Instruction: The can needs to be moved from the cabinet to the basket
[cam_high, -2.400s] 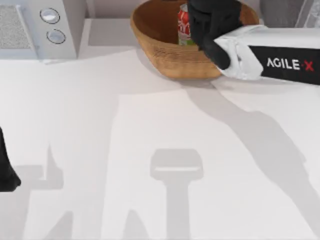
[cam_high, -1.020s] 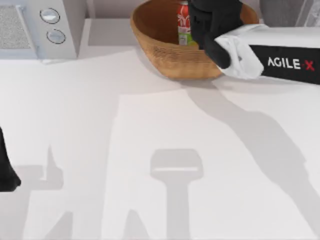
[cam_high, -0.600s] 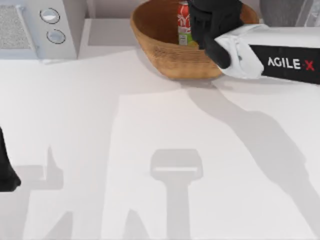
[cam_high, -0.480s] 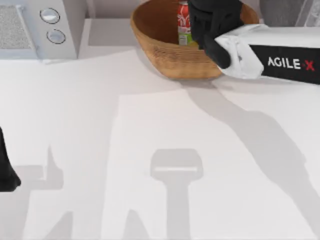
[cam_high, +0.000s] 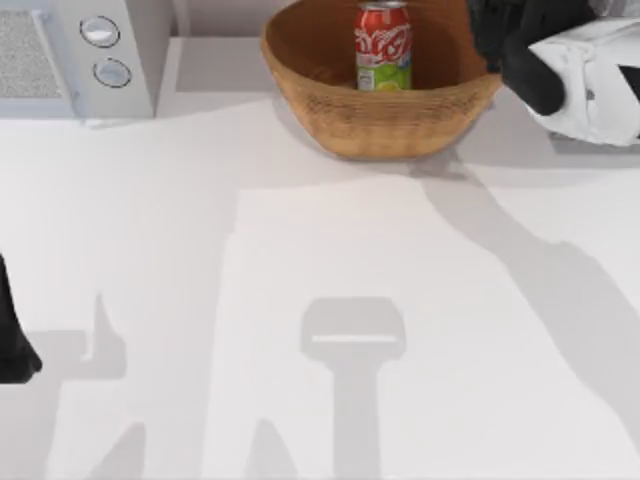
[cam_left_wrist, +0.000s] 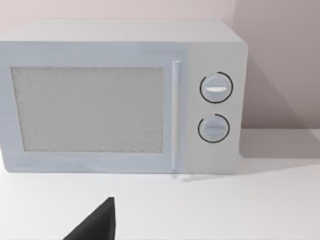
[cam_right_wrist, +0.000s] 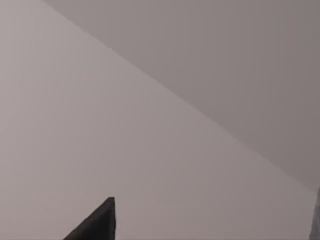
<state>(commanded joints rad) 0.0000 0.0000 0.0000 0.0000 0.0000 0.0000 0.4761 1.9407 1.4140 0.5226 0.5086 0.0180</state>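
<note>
While left end effector (cam_high: 12, 350) sits parked at near left edge of desk (cam_high: 300, 250), finger state cannot be told. Mid desk bare white, crossed by arm shadows. Far side: basket (cam_high: 340, 115) near centre, can (cam_high: 383, 45) upright inside it, touched by nothing. Right end effector (cam_high: 520, 40) just beside basket's right rim, apart from can; fingers cannot be told either. Far left corner: white microwave (cam_high: 110, 50) with two round knobs.
</note>
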